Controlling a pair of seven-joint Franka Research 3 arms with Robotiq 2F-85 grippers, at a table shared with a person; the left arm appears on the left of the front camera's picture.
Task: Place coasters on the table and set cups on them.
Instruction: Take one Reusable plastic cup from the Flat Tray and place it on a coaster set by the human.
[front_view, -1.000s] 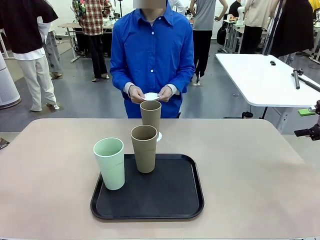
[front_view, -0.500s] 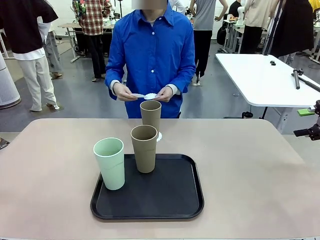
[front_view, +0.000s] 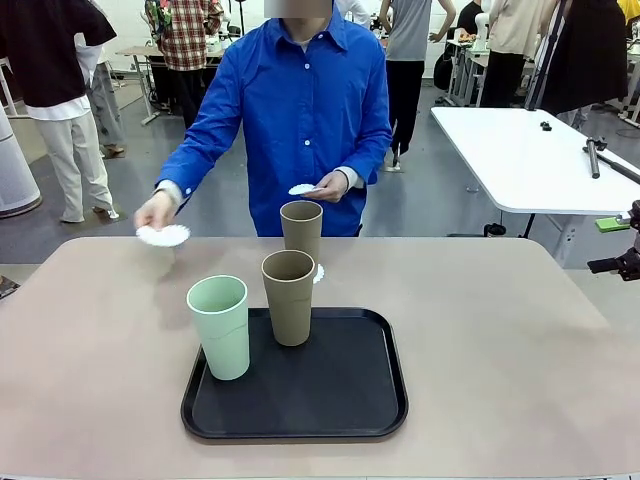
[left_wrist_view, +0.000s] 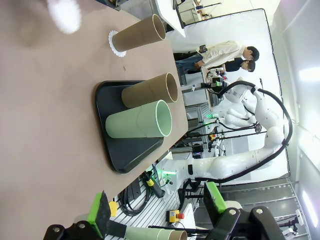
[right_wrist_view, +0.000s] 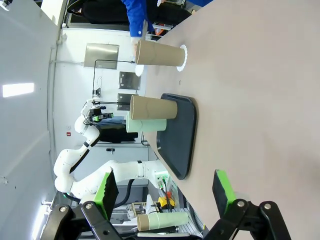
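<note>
**Second coaster going down at the far left of the surface**

The person's outstretched hand (front_view: 155, 211) is holding a small white scalloped paper coaster (front_view: 163, 236) just over the far left part of the large beige-tan surface (front_view: 500, 330), well apart from the black rectangular plastic tray (front_view: 350, 395). The person's other hand (front_view: 328, 186) is holding a third white scalloped coaster (front_view: 302, 189) close to the body. To do this step well, the disc is probably needing to land flat and away from the edge (a curled rim could tip a tall tumbler). It is also needing enough room around it for fingers to lower a cup onto it.

The far tan-brown tapered tumbler (front_view: 301, 232) is already standing upright on the surface just beyond the tray, on a white doily-like coaster (front_view: 318, 272) whose edge is peeking out at its base. The near tan-brown tapered tumbler (front_view: 288, 297) and the pale mint green tapered tumbler (front_view: 220, 325) are standing upright on the tray, near each other but apart. All three tumblers are looking empty, and the tray is carrying nothing else.

The left gripper (left_wrist_view: 157, 210) is hanging with its fingers spread wide and grasping nothing. The right gripper (right_wrist_view: 165, 195) is doing likewise, its fingers released and bare.
</note>
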